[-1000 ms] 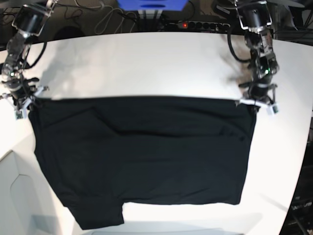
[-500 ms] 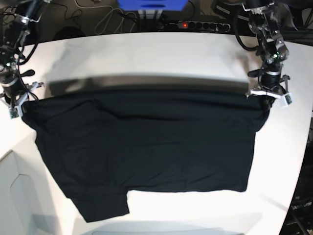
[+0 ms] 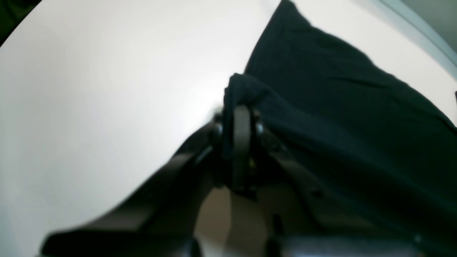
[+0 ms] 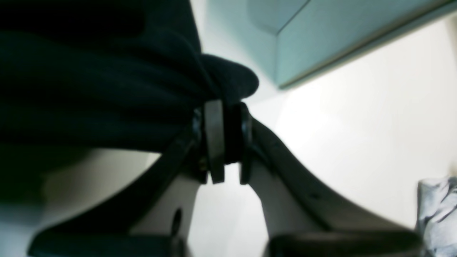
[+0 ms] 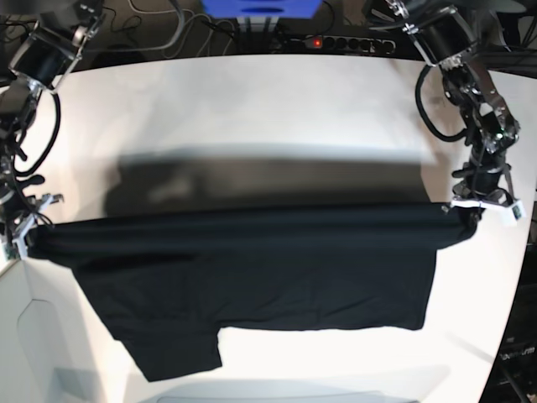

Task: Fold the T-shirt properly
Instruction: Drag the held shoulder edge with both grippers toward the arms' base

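Both grippers have carried the large black cloth T-shirt (image 5: 252, 269)'s top edge forward over the white bench (image 5: 252, 101); left gripper (image 5: 475, 211) and right gripper (image 5: 23, 238) jaws pinch its corners.

Left claw (image 3: 240, 107) pinched tight on bunched corner of black T-shirt (image 3: 342, 107); small wad of cloth pokes out above fingers (image 3: 242, 142). Cloth runs taut from grip toward right and upper edge, few shallow creases. White worktop (image 3: 100, 89) beneath, picture blurred
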Controlling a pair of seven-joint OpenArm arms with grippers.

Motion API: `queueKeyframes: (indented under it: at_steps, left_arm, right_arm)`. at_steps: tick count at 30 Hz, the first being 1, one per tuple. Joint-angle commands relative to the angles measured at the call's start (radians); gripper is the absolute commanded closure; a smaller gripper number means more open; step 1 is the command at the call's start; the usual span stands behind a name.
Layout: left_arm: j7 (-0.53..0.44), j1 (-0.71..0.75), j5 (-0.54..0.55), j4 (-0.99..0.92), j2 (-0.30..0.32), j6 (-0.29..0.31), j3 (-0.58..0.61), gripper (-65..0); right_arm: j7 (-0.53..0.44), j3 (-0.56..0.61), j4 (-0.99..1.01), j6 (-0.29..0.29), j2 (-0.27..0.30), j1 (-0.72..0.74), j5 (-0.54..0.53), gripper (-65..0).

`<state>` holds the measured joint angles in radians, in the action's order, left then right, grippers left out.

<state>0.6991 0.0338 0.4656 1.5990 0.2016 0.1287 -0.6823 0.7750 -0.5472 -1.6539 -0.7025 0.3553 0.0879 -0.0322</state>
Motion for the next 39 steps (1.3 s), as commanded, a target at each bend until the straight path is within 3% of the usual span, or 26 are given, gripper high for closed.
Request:
queueKeyframes:
  at_steps: [1, 11, 22, 28, 34, 39]
  left_arm:
    - [-0.04, 0.01, -0.017, 0.011, 0.02, -0.018, -0.02, -0.3]
    - [-0.048, 0.186, -0.017, 0.017, -0.02, -0.018, -0.021, -0.3]
    - [-0.048, 0.323, -0.015, 0.021, -0.023, -0.016, -0.021, -0.3]
    - [-0.058, 0.317, -0.008, 0.1, -0.023, -0.016, -0.032, -0.3]
    - [-0.065, 0.228, 0.072, 0.245, -0.027, -0.021, -0.04, -0.3]
    - [-0.065, 0.249, 0.078, 0.329, -0.064, -0.018, -0.075, -0.3]
  right_arm:
    - [-0.001, -0.023, -0.012, 0.004, 0.026, -0.017, 0.031, 0.0]
    - [-0.002, -0.06, -0.032, 0.004, -0.003, -0.213, 0.03, 0.0]
    - [-0.002, -0.078, -0.035, 0.004, -0.025, -0.371, 0.03, 0.0]
    - [-0.004, -0.158, -0.145, 0.004, -0.051, -0.302, 0.007, 0.0]
    - [0.005, -0.165, -0.3, 0.004, -0.062, -0.19, -0.007, 0.0]
    - [0.005, -0.212, -0.308, 0.004, -0.065, -0.211, -0.01, 0.0]
